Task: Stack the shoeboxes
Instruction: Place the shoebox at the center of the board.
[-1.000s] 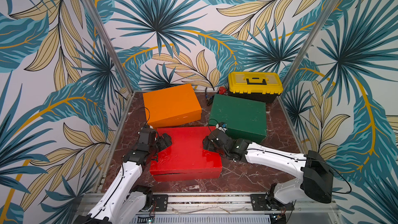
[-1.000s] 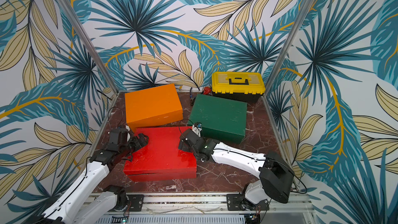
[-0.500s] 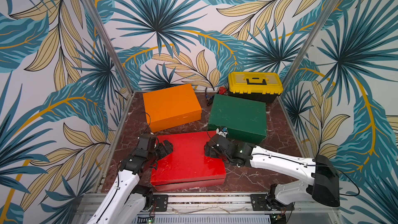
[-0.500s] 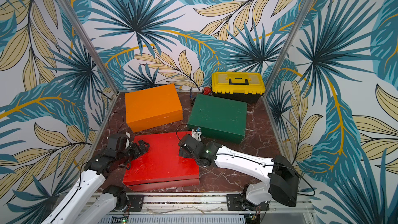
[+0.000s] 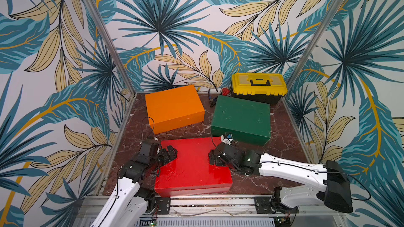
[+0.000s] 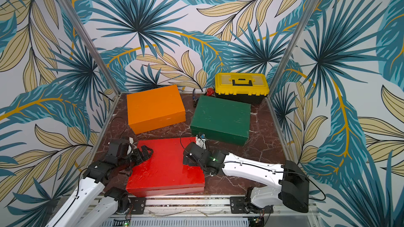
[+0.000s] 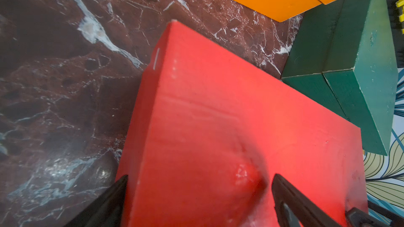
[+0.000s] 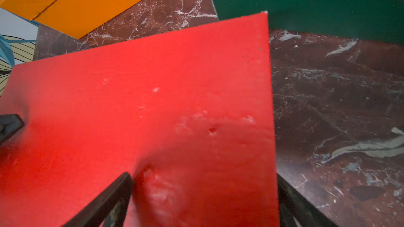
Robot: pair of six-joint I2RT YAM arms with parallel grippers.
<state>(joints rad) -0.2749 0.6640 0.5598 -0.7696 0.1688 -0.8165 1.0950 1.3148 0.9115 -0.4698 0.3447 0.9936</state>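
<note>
The red shoebox [image 5: 193, 167] [image 6: 166, 167] lies flat on the marble floor near the front rail. My left gripper [image 5: 168, 157] [image 6: 144, 155] is open astride its left edge. In the left wrist view, one finger stands beside the box's side wall and one over the lid [image 7: 218, 127], around the left gripper's gap [image 7: 199, 182]. My right gripper [image 5: 213, 159] [image 6: 185, 156] [image 8: 204, 180] is open astride the right edge of the box [image 8: 153, 105]. The orange shoebox [image 5: 173, 108] [image 6: 155, 108] sits at the back left. The dark green shoebox [image 5: 240, 119] [image 6: 220, 119] sits at the back right.
A yellow-lidded black toolbox [image 5: 259, 84] [image 6: 241, 84] stands in the back right corner behind the green box. Small red and dark tools [image 5: 225, 91] lie beside it. Patterned walls close in three sides, and a metal rail [image 5: 207, 201] runs along the front.
The red shoebox has come toward the front rail and now lies flat, with both arms drawn back alongside it. The right gripper's jaws have spread wider.
</note>
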